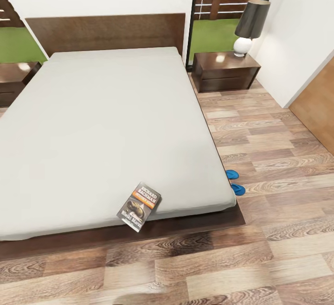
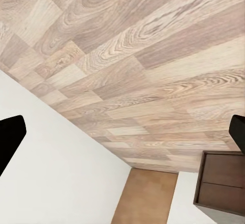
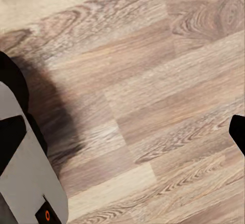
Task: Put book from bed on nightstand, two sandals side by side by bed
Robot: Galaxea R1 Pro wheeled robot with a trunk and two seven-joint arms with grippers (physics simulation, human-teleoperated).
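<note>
Wood-plank floor [image 1: 185,272] lies nearest in the head view. Beyond it stands the bed [image 1: 106,124], dark frame, pale-grey mattress. The paperback book [image 1: 139,206] lies at the mattress's near edge, tilted, its lower end overhanging the edge. The two blue sandals [image 1: 235,182] lie on the floor at the bed's right side, close together, partly hidden by the mattress corner. Further back, a nightstand [image 1: 226,71] stands right of the headboard and carries a lamp [image 1: 249,27]; a second nightstand [image 1: 14,80] stands left. Left tool [image 2: 122,132]: fingertips at the frame's edges, spread wide, nothing held. Right tool [image 3: 122,132]: likewise wide apart and empty, over bare floor.
</note>
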